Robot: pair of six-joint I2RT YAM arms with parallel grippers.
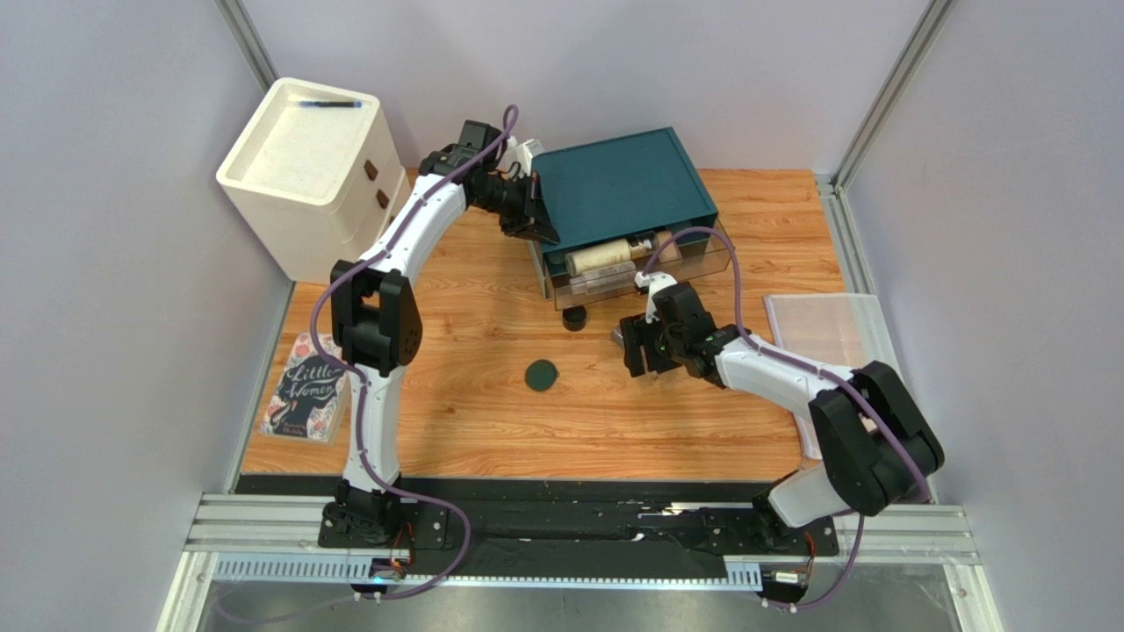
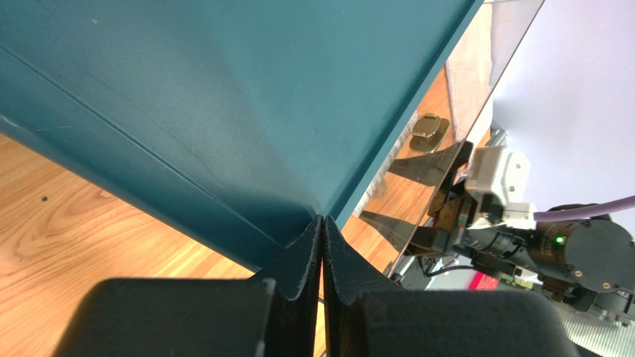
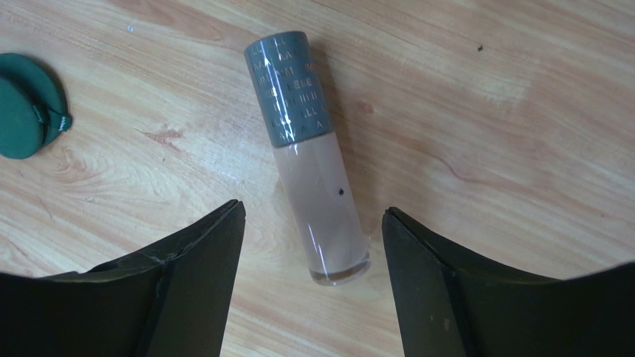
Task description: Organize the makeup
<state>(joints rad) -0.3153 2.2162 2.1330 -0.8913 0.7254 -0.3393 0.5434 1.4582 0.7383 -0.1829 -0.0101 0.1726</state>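
Hovering over the wood table (image 1: 462, 421), the R gripper (image 3: 311, 214) stands wide w/ nothing held. A beige foundation tube (image 3: 322, 197) w/ grey-blue cap lies flat between its fingers, untouched, and the green compact (image 3: 26, 108) is off to one side. L gripper (image 2: 322, 234) is pinched shut, empty, tips at the teal box (image 2: 223, 111) corner; a cream bottle (image 1: 600, 254) lies in its clear drawer (image 1: 713, 257).

Your left arm (image 1: 396, 250) rises from its base, bends at the elbow and reaches far forward, curving right toward the middle. Your left gripper (image 2: 322, 223) has its jaws pressed together, fingers touching. Your right arm (image 1: 792, 382) folds at the elbow on the right and stretches leftward, low. Your right gripper (image 3: 311, 210) points down, jaws spread wide.
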